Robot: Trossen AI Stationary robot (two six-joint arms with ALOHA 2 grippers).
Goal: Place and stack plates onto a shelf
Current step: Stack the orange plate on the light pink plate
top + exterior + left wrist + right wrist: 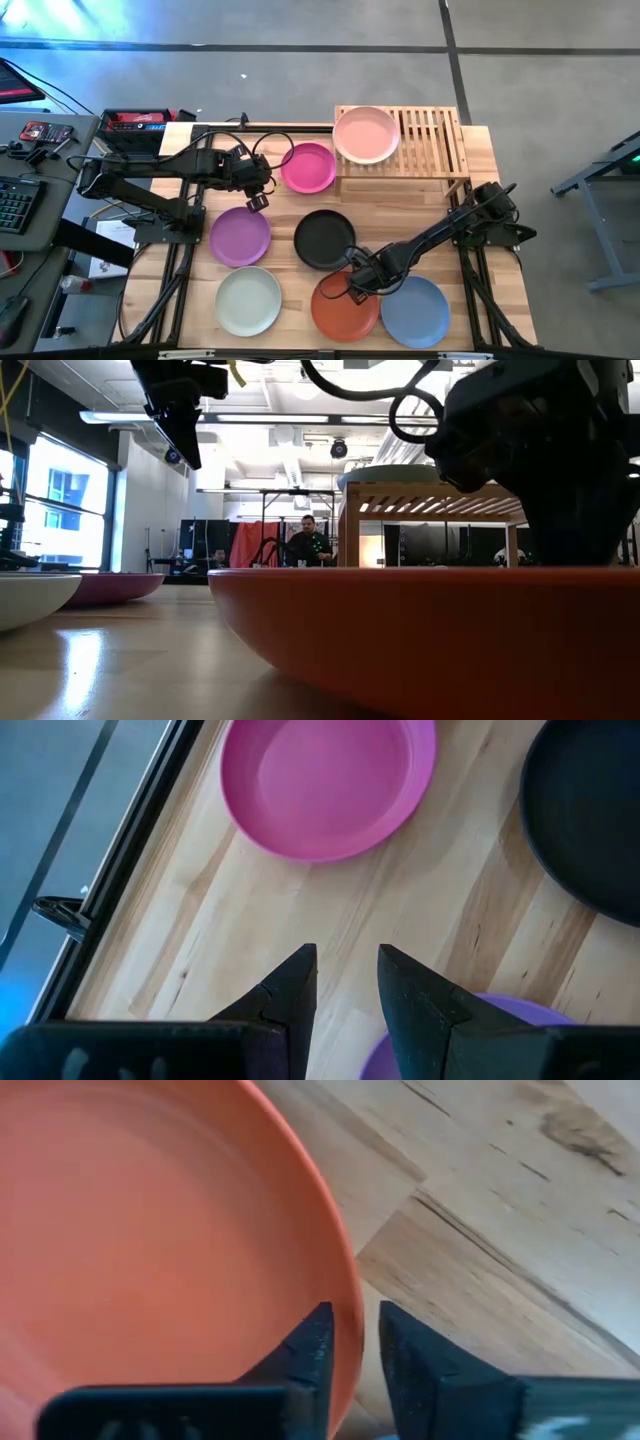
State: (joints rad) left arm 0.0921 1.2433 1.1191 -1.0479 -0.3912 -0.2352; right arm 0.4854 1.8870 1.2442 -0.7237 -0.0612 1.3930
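The orange-red plate [340,310] lies flat on the table near its front edge. My right gripper [357,285] is down at that plate's far rim, pointing steeply down and open, one finger over the plate's inside and one outside [356,1342]. A pale pink plate [365,134] rests on the left half of the bamboo shelf [432,140] at the back. My left gripper [258,200] hangs open above bare table [347,960], between the magenta plate [325,780] and the purple plate [240,236]. My right gripper stands astride the orange-red plate's far rim [350,1315], coming from above. A strip of table shows between the rim and the outer finger [410,1360]. Whether the inner finger touches the plate I cannot tell. The plate lies flat on the table.
The black plate [322,238] lies just beyond my right gripper and the blue plate [414,311] beside the orange-red one. An off-white plate [248,301] lies at the front left. The shelf's right half is bare slats. A person [308,545] sits far behind the table.
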